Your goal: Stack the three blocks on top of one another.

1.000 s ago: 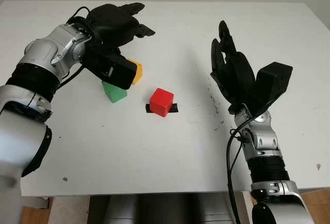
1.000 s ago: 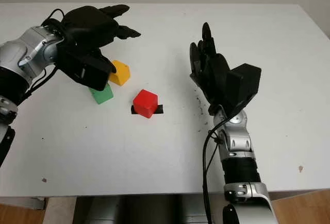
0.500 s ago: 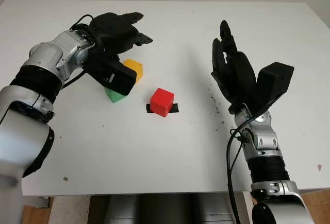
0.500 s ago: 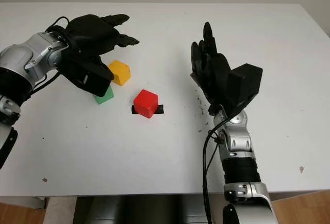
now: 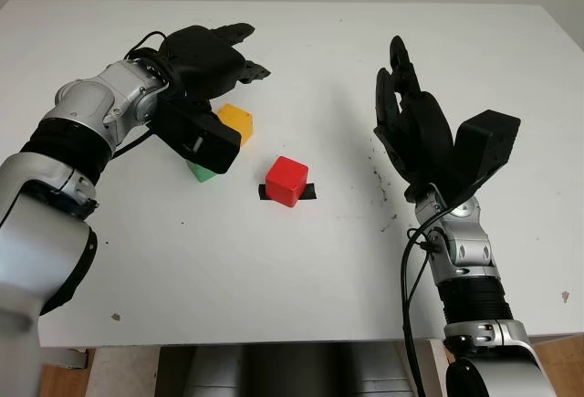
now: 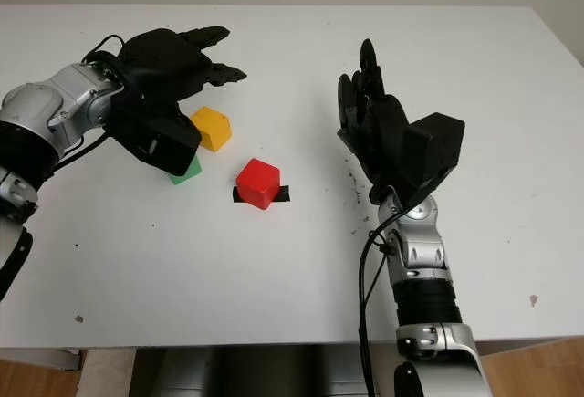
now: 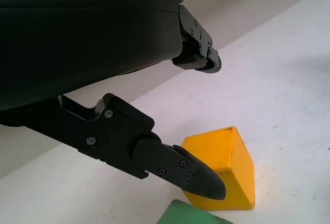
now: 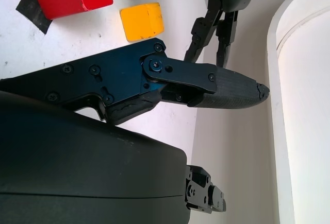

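A red block (image 5: 286, 181) sits mid-table on a strip of black tape (image 5: 308, 192). To its left lies a yellow block (image 5: 237, 123), with a green block (image 5: 201, 172) just in front of it, mostly hidden under my left wrist. My left hand (image 5: 241, 54) hovers open over these two blocks, its fingers reaching past the yellow one. In the left wrist view one finger (image 7: 192, 171) hangs beside the yellow block (image 7: 227, 157) without gripping it, and a green corner (image 7: 196, 216) shows below. My right hand (image 5: 411, 123) is held open above the table, right of the red block.
The white table (image 5: 274, 269) ends close to me at its front edge (image 5: 274, 340). Small dark specks (image 5: 377, 178) mark the surface near the right hand. A wide bare stretch lies in front of the blocks.
My left hand has dropped lower and drawn in over the yellow and green blocks, covering more of the green one. The right hand and the blocks have stayed put.
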Motion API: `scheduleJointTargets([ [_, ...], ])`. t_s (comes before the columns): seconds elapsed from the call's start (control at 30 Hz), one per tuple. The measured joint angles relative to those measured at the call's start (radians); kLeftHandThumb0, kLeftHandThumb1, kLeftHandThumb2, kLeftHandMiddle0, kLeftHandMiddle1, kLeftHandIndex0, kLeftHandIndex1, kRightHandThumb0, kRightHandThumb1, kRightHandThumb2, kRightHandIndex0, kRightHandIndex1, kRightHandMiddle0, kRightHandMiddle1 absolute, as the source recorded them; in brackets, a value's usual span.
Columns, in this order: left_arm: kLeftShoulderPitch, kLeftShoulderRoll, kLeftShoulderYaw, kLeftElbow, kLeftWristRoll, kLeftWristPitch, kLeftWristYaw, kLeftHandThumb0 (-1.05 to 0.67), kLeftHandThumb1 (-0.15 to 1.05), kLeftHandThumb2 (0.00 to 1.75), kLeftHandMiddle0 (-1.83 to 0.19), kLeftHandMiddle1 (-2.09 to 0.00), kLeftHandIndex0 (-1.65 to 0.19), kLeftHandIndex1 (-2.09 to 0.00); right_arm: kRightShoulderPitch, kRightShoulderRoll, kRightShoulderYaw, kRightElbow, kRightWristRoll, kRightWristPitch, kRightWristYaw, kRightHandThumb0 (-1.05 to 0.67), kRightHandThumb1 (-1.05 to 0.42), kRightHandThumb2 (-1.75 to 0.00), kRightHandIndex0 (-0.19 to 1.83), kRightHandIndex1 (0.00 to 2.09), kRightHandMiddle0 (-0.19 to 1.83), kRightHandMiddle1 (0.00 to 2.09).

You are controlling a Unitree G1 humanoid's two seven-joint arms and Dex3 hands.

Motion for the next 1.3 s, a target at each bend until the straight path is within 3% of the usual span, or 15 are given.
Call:
scheduleJointTargets([
  [0.33,0.0,-0.023,-0.035,0.068,0.003,-0.018,0.033,-0.65,0.86,0.06,0.05,-0.06,-0.37,-0.07,0.003,-0.001,0.001,-0.013,-0.002,0.005,0.0,-0.75,-1.05,-0.6,-0.19,0.0,-0.19,0.0],
  [0.83,0.0,-0.041,-0.066,0.085,0.003,-0.012,0.017,-0.62,0.84,0.05,0.02,-0.06,-0.43,-0.08,0.006,-0.001,0.001,-0.029,-0.007,0.015,-0.01,-0.76,-1.05,-0.59,-0.19,0.0,-0.19,0.0],
  [1.17,0.0,-0.055,-0.091,0.109,0.024,0.018,0.019,-0.59,0.87,0.06,-0.03,-0.07,-0.59,-0.13,0.014,-0.001,0.001,-0.041,-0.008,0.019,-0.01,-0.76,-1.05,-0.59,-0.19,0.0,-0.19,0.0],
  [1.3,-0.001,-0.057,-0.095,0.117,0.025,0.023,0.034,-0.53,0.91,0.06,-0.11,-0.08,-0.74,-0.26,0.014,-0.001,0.001,-0.041,-0.008,0.018,-0.008,-0.76,-1.05,-0.6,-0.19,0.0,-0.19,0.0],
])
